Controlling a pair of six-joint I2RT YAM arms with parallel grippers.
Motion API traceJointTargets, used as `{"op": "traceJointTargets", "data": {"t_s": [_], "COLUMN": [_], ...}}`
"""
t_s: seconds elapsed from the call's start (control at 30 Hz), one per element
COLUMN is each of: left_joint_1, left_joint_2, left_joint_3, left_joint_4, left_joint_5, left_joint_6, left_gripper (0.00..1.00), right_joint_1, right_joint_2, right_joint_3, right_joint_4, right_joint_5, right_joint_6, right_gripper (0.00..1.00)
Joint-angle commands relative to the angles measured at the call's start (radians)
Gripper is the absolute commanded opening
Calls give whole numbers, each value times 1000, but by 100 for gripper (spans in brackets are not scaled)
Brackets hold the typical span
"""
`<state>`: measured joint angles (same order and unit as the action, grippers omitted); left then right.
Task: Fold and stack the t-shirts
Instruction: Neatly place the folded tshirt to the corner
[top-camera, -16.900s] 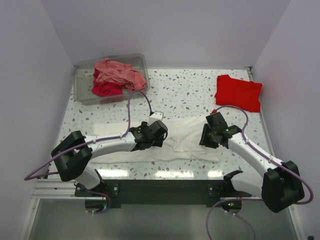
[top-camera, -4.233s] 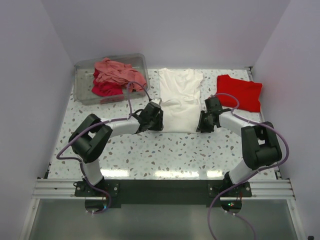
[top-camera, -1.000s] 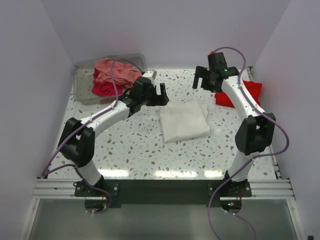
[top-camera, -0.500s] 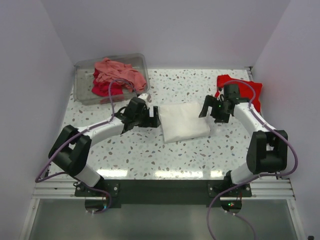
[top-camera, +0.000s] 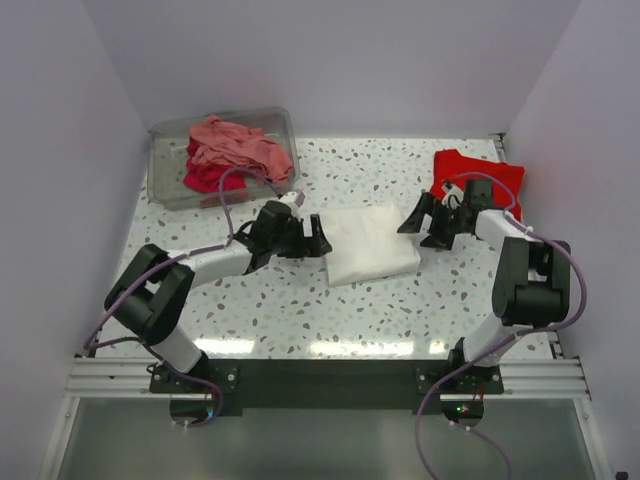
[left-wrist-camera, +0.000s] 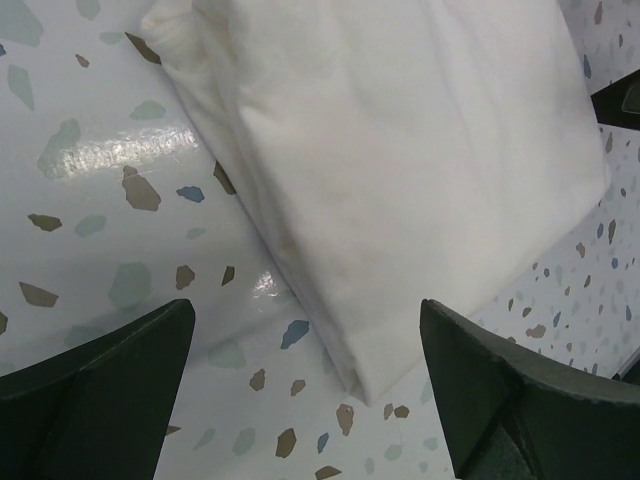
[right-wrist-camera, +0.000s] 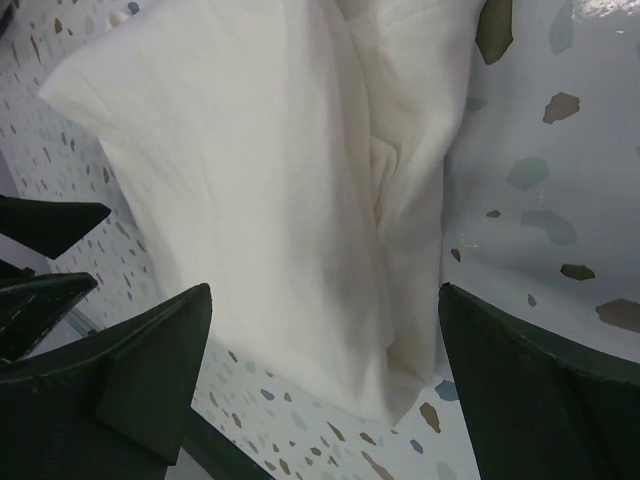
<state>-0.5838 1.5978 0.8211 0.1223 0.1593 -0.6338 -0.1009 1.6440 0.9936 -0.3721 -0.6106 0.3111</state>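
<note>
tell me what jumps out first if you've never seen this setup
A folded white t-shirt lies mid-table, with the left fingers and right fingers open and flanking it on either side. A bright red t-shirt sits at the far right edge. A clear bin at the far left holds a heap of salmon-pink and crimson shirts.

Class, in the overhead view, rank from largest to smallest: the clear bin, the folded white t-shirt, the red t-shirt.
1. Clear bin.
2. White t-shirt and red t-shirt, unranked: they look alike, and the right arm hides part of the red one.
</note>
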Motion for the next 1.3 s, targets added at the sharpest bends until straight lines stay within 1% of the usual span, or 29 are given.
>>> {"op": "traceJointTargets", "data": {"t_s": [0.0, 0.2, 0.23, 0.27, 0.3, 0.4, 0.57, 0.63, 0.7, 0.8, 0.9, 0.97, 1.0, 1.1, 1.27], "left_joint_1": [-4, -5, -5, -5, -7, -11, -31, -39, -45, -53, -57, -59, -60, -68, -90], "left_joint_2": [60, 137, 149, 157, 165, 198, 251, 263, 271, 281, 291, 298, 300, 310, 321], "left_joint_3": [35, 70, 75, 82, 88, 116, 141, 141, 145, 156, 161, 162, 162, 168, 185], "left_joint_4": [76, 62, 62, 63, 63, 59, 51, 59, 63, 60, 60, 63, 68, 76, 80], "left_joint_5": [36, 16, 16, 14, 14, 11, 3, 5, 6, 3, -1, 0, 2, 8, 8], "left_joint_6": [-38, -41, -37, -35, -32, -21, -15, -21, -23, -24, -24, -23, -26, -30, -38], "left_gripper": [100, 100, 100, 98, 94, 86, 81, 80, 80, 79, 79, 79, 78, 76, 75], "right_joint_1": [-14, -22, -22, -22, -20, -13, 58, 93, 154, 185, 208, 220, 233, 248, 273], "right_joint_2": [48, 109, 122, 134, 157, 168, 169, 172, 177, 188, 198, 211, 215, 240, 261], "right_joint_3": [-6, -32, -30, -30, -33, -59, -92, -96, -96, -99, -90, -82, -79, -78, -70], "right_joint_4": [77, 113, 120, 124, 130, 160, 196, 209, 217, 254, 259, 266, 269, 298, 331], "right_joint_5": [-99, -115, -138, -149, -156, -152, -135, -112, -89, -74, -61, -48, -40, -38, -40], "right_joint_6": [-12, -24, -26, -26, -17, -12, 0, 6, 20, 51, 71, 86, 91, 120, 155], "right_gripper": [99, 99, 99, 98, 98, 98, 98, 98, 98, 97, 91, 80, 70, 57, 49]}}
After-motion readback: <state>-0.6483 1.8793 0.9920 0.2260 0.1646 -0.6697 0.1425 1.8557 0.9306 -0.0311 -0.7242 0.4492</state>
